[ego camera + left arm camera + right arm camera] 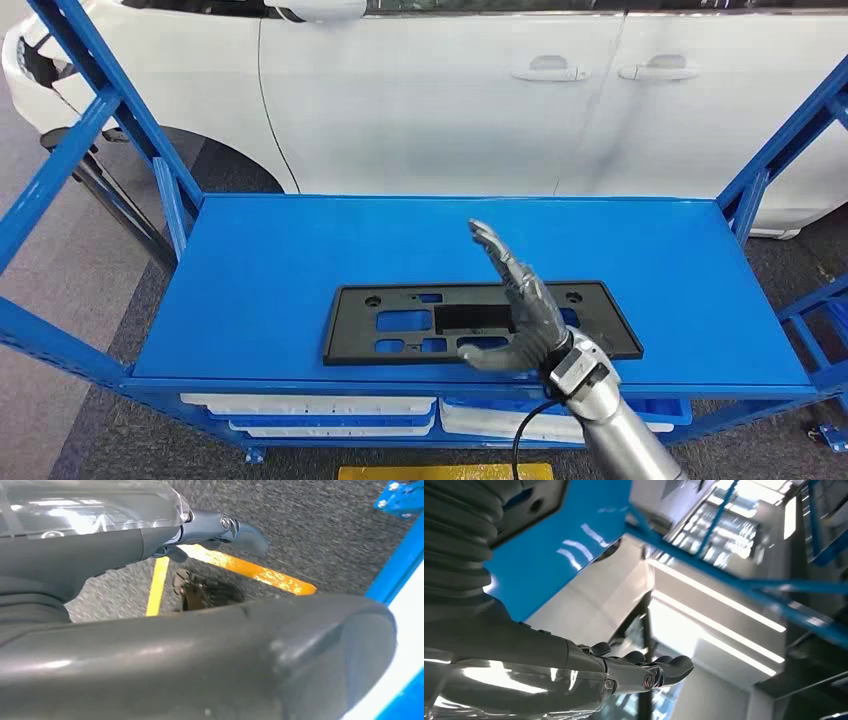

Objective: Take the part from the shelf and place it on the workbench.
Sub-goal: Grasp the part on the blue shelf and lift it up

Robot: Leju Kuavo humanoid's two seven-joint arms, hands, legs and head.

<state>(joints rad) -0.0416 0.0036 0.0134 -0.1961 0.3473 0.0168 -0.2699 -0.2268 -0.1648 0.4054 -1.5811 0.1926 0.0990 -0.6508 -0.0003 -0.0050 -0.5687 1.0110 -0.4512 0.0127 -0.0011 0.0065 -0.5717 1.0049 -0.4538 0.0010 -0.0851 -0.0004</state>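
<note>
A flat black plastic part [420, 322] with several cut-outs lies near the front edge of the blue shelf [280, 260]. My right hand [517, 300] hovers over the part's right half, fingers stretched out, thumb out to the side above the part's front edge, holding nothing. In the right wrist view the same hand [574, 665] shows with straight fingers. My left hand [220, 530] hangs down beside my body above the carpet, fingers loose and holding nothing.
A white car [450, 90] stands right behind the shelf. Blue uprights [90, 130] rise at both ends of the shelf. White trays [310, 408] sit on the level below. Yellow tape [250, 570] marks the grey carpet.
</note>
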